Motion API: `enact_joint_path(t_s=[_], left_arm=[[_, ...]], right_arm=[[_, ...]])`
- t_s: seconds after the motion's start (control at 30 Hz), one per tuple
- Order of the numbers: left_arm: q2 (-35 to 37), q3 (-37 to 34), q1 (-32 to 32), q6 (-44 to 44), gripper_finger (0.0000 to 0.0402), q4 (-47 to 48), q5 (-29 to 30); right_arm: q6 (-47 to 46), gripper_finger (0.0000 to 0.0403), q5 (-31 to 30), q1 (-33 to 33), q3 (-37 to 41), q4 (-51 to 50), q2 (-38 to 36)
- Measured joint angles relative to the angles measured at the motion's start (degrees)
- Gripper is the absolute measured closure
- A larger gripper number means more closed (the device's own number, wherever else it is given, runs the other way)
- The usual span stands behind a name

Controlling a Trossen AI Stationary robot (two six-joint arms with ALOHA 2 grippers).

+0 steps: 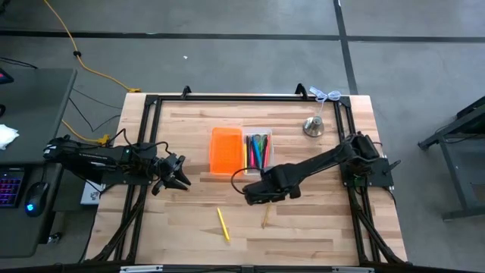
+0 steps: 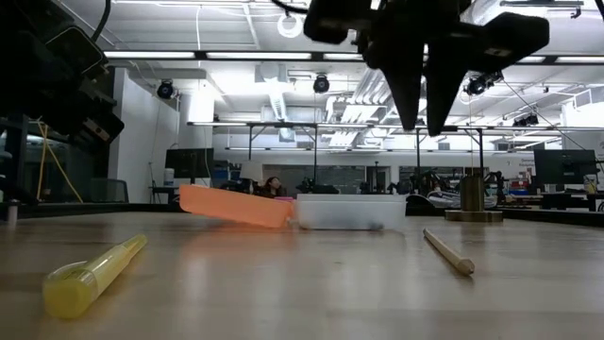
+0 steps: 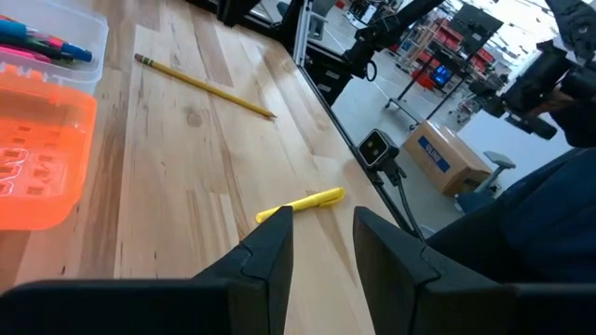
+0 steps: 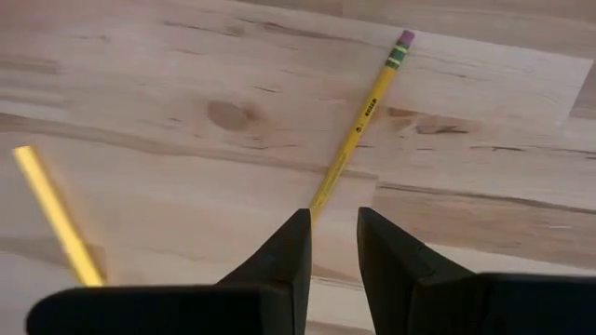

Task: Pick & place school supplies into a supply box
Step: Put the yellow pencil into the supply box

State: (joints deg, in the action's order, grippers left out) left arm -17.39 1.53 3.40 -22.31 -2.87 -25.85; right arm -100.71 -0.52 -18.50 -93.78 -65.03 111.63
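Below the right gripper (image 4: 333, 244) — fingers parted, empty — lies a yellow pencil (image 4: 358, 125), pink-erasered.

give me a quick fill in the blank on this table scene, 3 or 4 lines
1. The right gripper hovers over the ____, holding nothing.
2. The case's solid half is coloured ____.
3. Still loose on the table beside the pencil is a yellow ____.
4. The left gripper waits on the case's ____ side.

Missing words: pencil; orange; highlighter; orange
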Motion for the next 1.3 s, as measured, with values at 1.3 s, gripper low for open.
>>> enact_joint_path(t_s=[1.3], left_arm=[[0.0, 0.0, 0.0, -0.6, 0.0257, 0.0, -0.2]], right_arm=[[-4.3, 0.0336, 3.1, 0.2, -0.2, 3.3, 15.2]])
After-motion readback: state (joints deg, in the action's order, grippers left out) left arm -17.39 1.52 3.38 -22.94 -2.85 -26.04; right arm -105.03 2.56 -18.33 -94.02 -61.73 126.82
